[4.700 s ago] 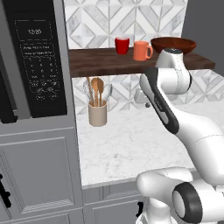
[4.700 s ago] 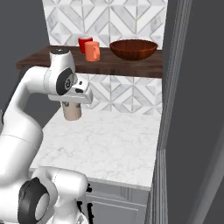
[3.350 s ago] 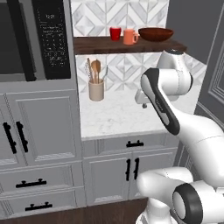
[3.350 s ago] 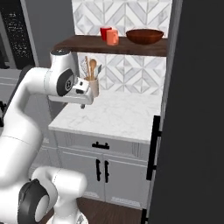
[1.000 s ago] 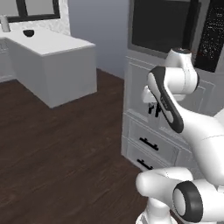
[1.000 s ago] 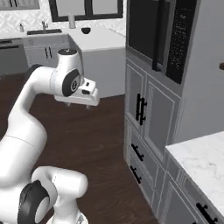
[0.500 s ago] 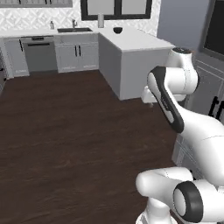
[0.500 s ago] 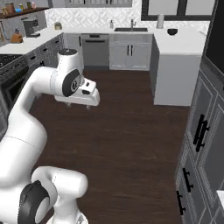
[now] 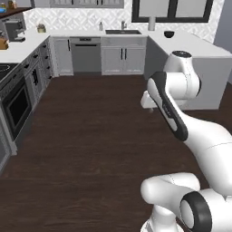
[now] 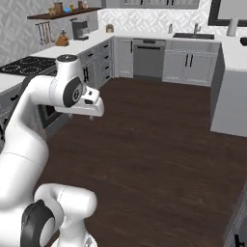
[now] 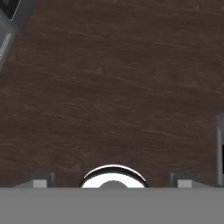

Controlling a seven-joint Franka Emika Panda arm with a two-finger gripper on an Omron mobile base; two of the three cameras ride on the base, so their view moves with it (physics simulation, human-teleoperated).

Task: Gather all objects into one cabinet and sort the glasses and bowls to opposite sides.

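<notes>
Brown floor (image 11: pixel 112 87) underneath: pointing the gripper (image 11: pixel 112 178) straight down, jaws spread wide, gripping nothing; needing to travel far forward-left toward the wall shelf (image 10: pixel 46 15).

Brightness: even and moderate across all views; flat rendered light with no visible source.
Shadows: soft and faint on the dark wood floor (image 9: pixel 90 136).
Glare: mild sheen on the white arm (image 10: pixel 43 96); none elsewhere.
Sharpness: base views slightly soft, far bench (image 9: pixel 27 43) detail blurry; hand view floor grain smeared.
</notes>
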